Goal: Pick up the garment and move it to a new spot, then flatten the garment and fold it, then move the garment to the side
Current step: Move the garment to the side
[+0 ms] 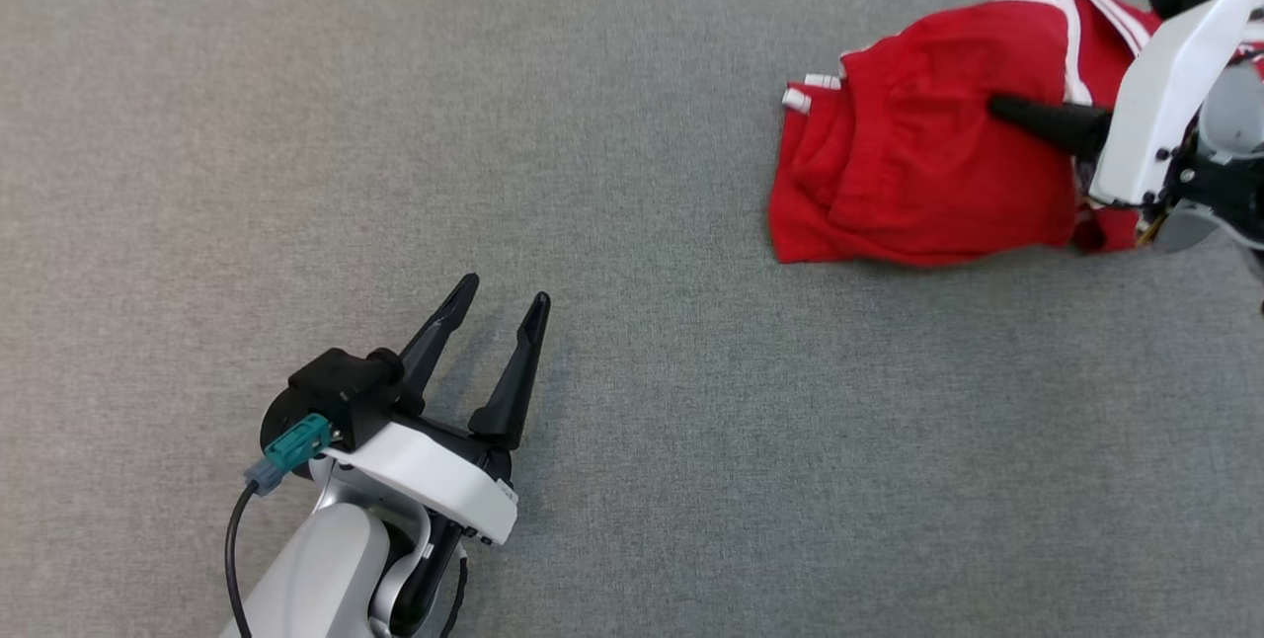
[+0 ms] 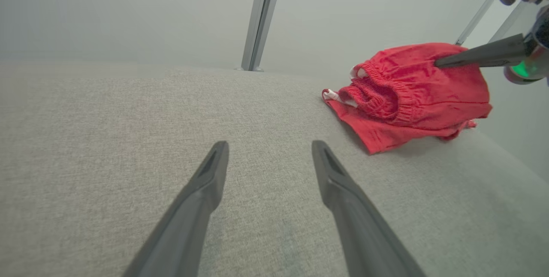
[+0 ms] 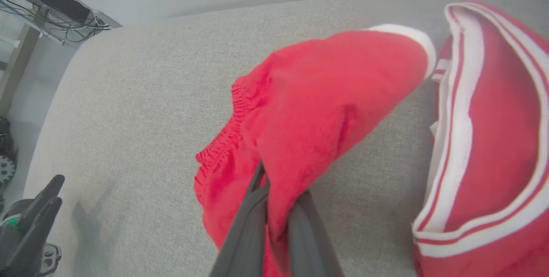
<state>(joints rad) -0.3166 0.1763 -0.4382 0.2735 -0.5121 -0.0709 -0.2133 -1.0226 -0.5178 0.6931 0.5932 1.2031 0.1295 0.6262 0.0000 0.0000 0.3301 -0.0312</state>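
The garment [image 1: 918,164] is a pair of red shorts with white trim, bunched at the table's far right; it shows as the garment [image 2: 411,92] and the garment [image 3: 326,109] in the wrist views. My right gripper [image 1: 999,108] is shut on a fold of the red cloth and holds that part raised; in its own view the right gripper [image 3: 274,195] pinches the fabric between its dark fingers. My left gripper [image 1: 504,297] stands open over bare table at the lower left, well apart from the garment. Seen from the left wrist, the left gripper [image 2: 270,146] has nothing between its fingers.
The grey fabric-covered table [image 1: 395,124] spreads wide to the left of the garment. A metal post [image 2: 261,15] stands behind the table's far edge. A shelf with cables [image 3: 47,7] lies beyond the table's rounded corner.
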